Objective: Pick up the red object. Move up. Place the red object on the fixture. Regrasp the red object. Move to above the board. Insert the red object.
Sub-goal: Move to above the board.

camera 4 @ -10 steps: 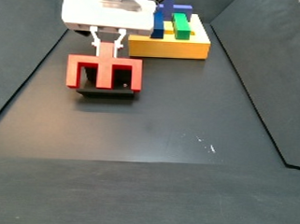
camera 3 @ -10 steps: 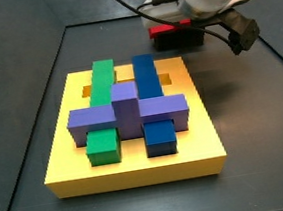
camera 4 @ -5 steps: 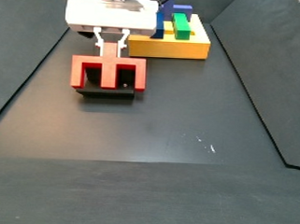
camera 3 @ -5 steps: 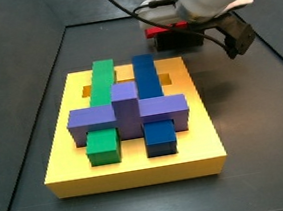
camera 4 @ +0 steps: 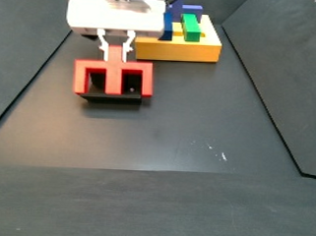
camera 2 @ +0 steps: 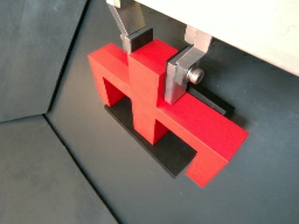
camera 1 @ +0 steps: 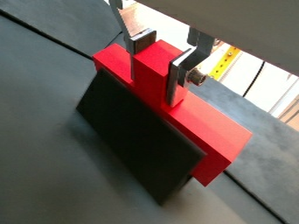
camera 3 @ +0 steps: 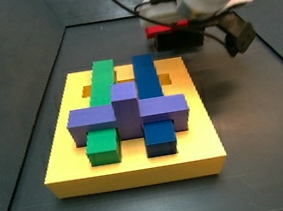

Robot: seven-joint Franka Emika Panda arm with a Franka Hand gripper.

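A: Where's the red object rn?

B: Sitting on the fixture, near end of the floor in a side view. Prongs up, dark bracket in front of it in one wrist view, under it in the other.

A: Gripper?

B: Gripper is right over it, fingers narrowed around the middle prong. Pads look touching or v. close (can't tell if it's actually squeezing).

A: So pick, lift, place done?

B: Looks so, judging by how it sits. I'd say it's at the regrasp step.

A: Left?

B: Carry it above the board, which lies further back w/ green, blue, purple blocks on it, then insert. An orange slot shows open.
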